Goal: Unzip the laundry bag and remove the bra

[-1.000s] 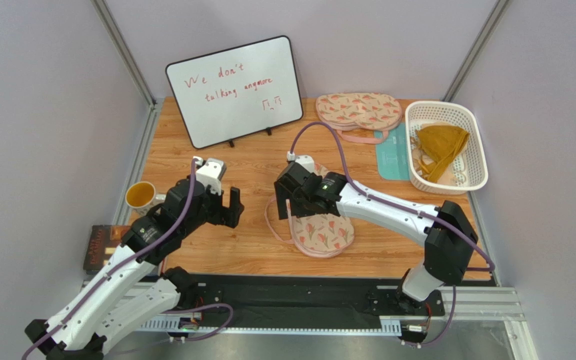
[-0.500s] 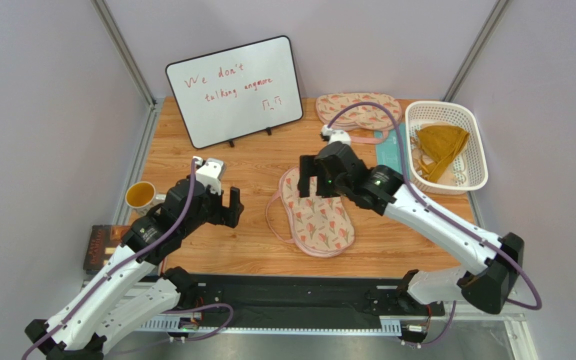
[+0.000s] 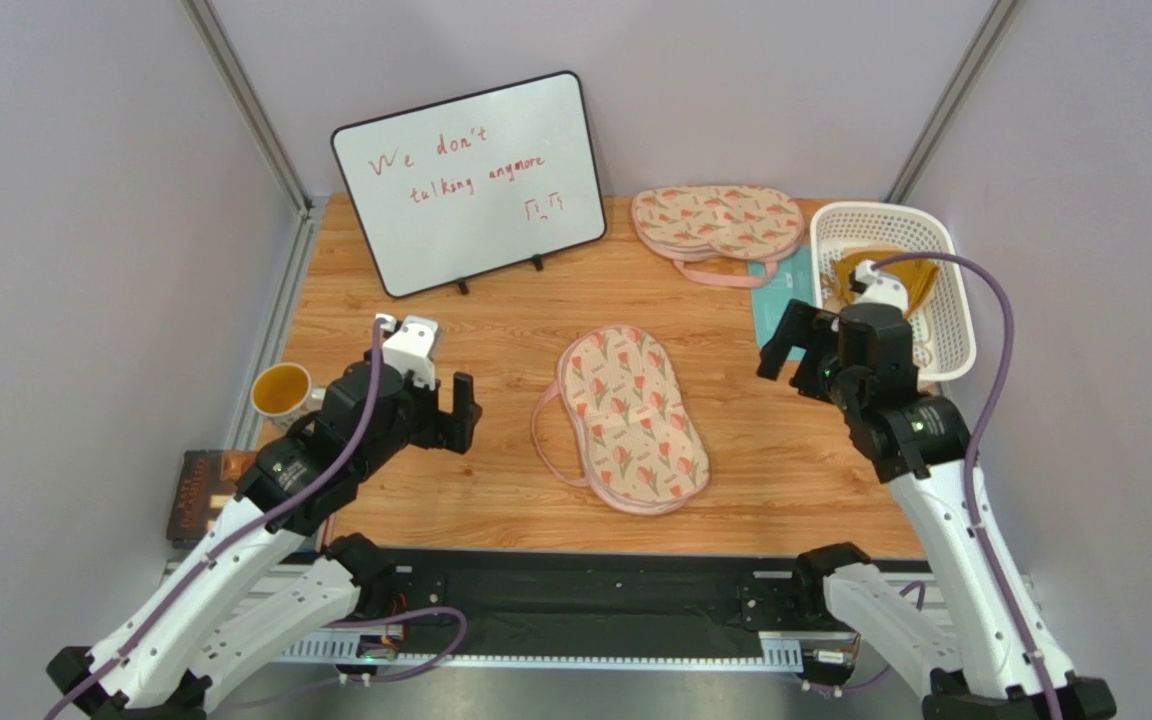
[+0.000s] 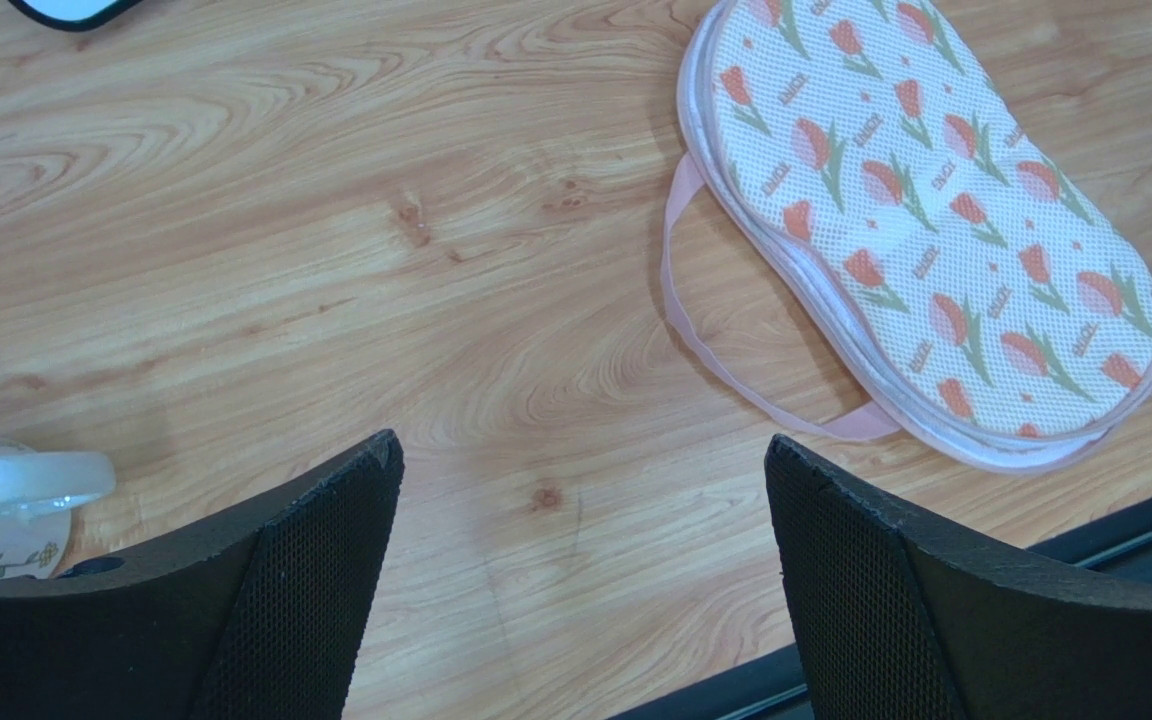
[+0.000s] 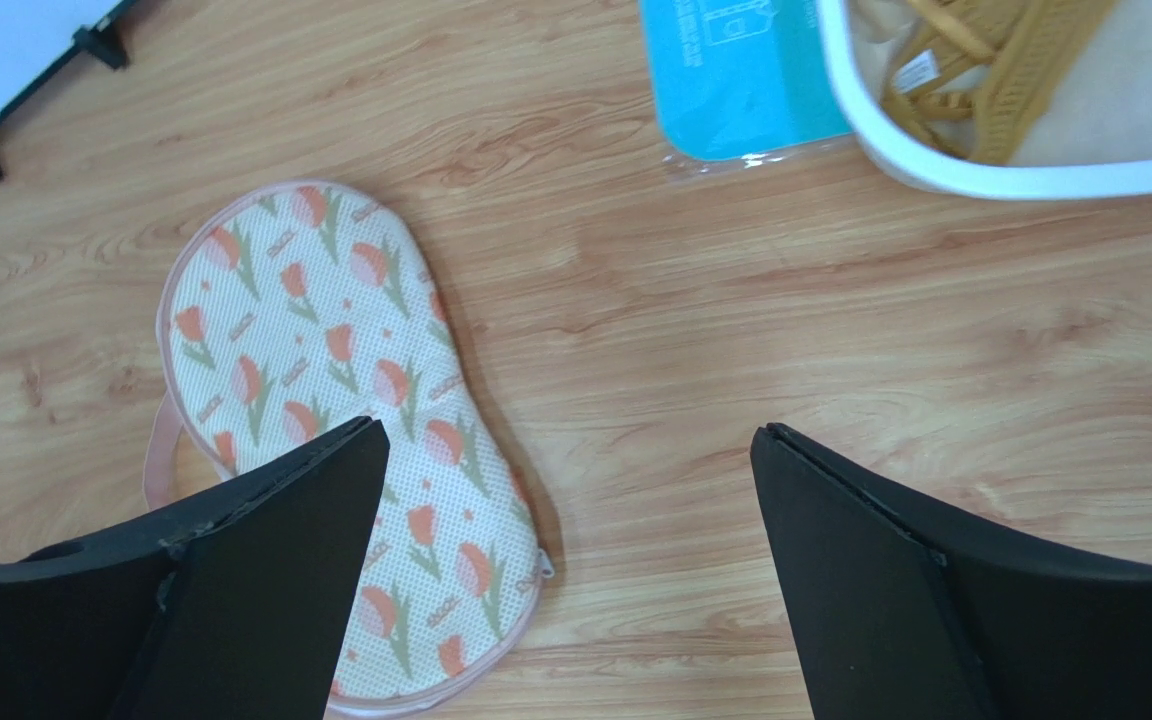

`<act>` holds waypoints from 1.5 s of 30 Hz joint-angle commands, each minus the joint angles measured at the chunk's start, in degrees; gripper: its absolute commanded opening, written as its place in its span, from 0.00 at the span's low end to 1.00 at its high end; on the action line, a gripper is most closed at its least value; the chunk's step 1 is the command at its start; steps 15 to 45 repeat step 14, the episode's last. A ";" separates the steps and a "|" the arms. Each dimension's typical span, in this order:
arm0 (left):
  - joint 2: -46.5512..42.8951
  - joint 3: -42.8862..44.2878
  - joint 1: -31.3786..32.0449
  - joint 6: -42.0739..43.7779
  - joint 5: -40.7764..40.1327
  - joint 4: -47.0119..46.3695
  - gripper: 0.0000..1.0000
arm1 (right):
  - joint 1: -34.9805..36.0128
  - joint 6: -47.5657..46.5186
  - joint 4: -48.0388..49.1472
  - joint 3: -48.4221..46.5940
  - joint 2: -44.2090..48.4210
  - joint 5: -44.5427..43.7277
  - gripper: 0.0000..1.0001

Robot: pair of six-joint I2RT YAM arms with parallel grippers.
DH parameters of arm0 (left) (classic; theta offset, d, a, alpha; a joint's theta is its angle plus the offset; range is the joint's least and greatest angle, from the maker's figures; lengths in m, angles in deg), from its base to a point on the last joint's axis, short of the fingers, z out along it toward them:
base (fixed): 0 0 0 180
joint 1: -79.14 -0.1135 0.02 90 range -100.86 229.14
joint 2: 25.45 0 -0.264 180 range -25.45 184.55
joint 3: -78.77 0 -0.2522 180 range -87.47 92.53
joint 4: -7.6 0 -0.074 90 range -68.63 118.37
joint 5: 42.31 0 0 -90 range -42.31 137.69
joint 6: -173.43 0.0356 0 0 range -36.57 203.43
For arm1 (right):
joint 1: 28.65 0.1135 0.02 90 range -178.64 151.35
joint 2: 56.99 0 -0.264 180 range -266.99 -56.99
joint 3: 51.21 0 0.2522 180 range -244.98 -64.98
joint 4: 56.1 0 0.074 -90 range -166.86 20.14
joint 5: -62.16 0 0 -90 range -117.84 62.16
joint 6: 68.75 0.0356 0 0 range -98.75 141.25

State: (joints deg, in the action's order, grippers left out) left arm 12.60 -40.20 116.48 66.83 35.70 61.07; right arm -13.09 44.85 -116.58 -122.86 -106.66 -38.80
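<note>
The laundry bag (image 3: 635, 417) lies flat in the middle of the table, pink loop strap (image 3: 545, 443) on its left; it also shows in the left wrist view (image 4: 928, 225) and the right wrist view (image 5: 342, 435). Its zip pull (image 5: 545, 563) sits at the edge and the bag looks shut. The mustard-brown bra (image 3: 886, 285) lies in the white basket (image 3: 898, 215), also seen in the right wrist view (image 5: 988, 60). My left gripper (image 3: 440, 408) (image 4: 582, 450) is open and empty, left of the bag. My right gripper (image 3: 808, 342) (image 5: 567, 435) is open and empty, between bag and basket.
A second printed pouch (image 3: 717, 222) lies at the back. A whiteboard (image 3: 470, 180) stands at the back left. A mug (image 3: 282, 390) and a dark box (image 3: 207, 488) sit at the left edge. A teal card (image 3: 785, 308) lies beside the basket, which also holds pale fabric (image 5: 1123, 90).
My right arm has swung from over the laundry bag to the right, toward the basket, leaving the bag uncovered. The left arm has barely moved.
</note>
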 commanded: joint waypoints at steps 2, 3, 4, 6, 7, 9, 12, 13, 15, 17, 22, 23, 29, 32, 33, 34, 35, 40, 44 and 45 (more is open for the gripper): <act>-0.16 0.20 -0.25 -0.45 -0.58 -0.42 0.96 | -6.31 -4.17 -0.48 2.95 3.79 4.63 1.00; -0.07 0.20 -0.25 -0.45 -0.58 -0.42 0.96 | -6.58 -4.34 -0.48 3.13 4.05 4.72 1.00; -0.16 0.28 -0.25 -0.45 -0.67 -0.33 0.96 | -6.59 -4.26 -0.48 3.48 4.32 4.72 1.00; -0.25 0.20 -0.34 -0.45 -0.93 -0.33 0.96 | -6.76 -4.35 -0.39 4.27 4.67 4.72 1.00; -0.42 0.11 -0.25 -0.45 -1.02 -0.33 0.96 | -6.85 -4.26 -0.30 4.45 4.76 4.72 1.00; -0.69 0.11 -0.25 -0.45 -1.20 -0.33 0.96 | -6.76 -4.08 -0.13 5.06 5.11 4.81 1.00; -0.86 0.02 -0.25 -0.36 -1.46 -0.24 0.95 | -6.76 -4.08 -0.04 5.42 5.81 5.16 1.00; -0.86 0.02 -0.25 -0.45 -1.63 -0.15 0.95 | -6.76 -4.34 -0.04 5.42 5.99 5.25 1.00; -1.04 0.02 -0.25 -0.28 -1.63 -0.24 0.95 | -6.76 -4.43 -0.04 5.50 6.34 5.07 1.00; -1.04 0.02 -0.25 -0.28 -1.63 -0.24 0.95 | -6.76 -4.43 -0.04 5.50 6.34 5.07 1.00; -1.04 0.02 -0.25 -0.28 -1.63 -0.24 0.95 | -6.76 -4.43 -0.04 5.50 6.34 5.07 1.00; -1.04 0.02 -0.25 -0.28 -1.63 -0.24 0.95 | -6.76 -4.43 -0.04 5.50 6.34 5.07 1.00; -1.04 0.02 -0.25 -0.28 -1.63 -0.24 0.95 | -6.76 -4.43 -0.04 5.50 6.34 5.07 1.00; -1.04 0.02 -0.25 -0.28 -1.63 -0.24 0.95 | -6.76 -4.43 -0.04 5.50 6.34 5.07 1.00; -1.04 0.02 -0.25 -0.28 -1.63 -0.24 0.95 | -6.76 -4.43 -0.04 5.50 6.34 5.07 1.00; -1.04 0.02 -0.25 -0.28 -1.63 -0.24 0.95 | -6.76 -4.43 -0.04 5.50 6.34 5.07 1.00; -1.04 0.02 -0.25 -0.28 -1.63 -0.24 0.95 | -6.76 -4.43 -0.04 5.50 6.34 5.07 1.00; -1.04 0.02 -0.25 -0.28 -1.63 -0.24 0.95 | -6.76 -4.43 -0.04 5.50 6.34 5.07 1.00; -1.04 0.02 -0.25 -0.28 -1.63 -0.24 0.95 | -6.76 -4.43 -0.04 5.50 6.34 5.07 1.00; -1.04 0.02 -0.25 -0.28 -1.63 -0.24 0.95 | -6.76 -4.43 -0.04 5.50 6.34 5.07 1.00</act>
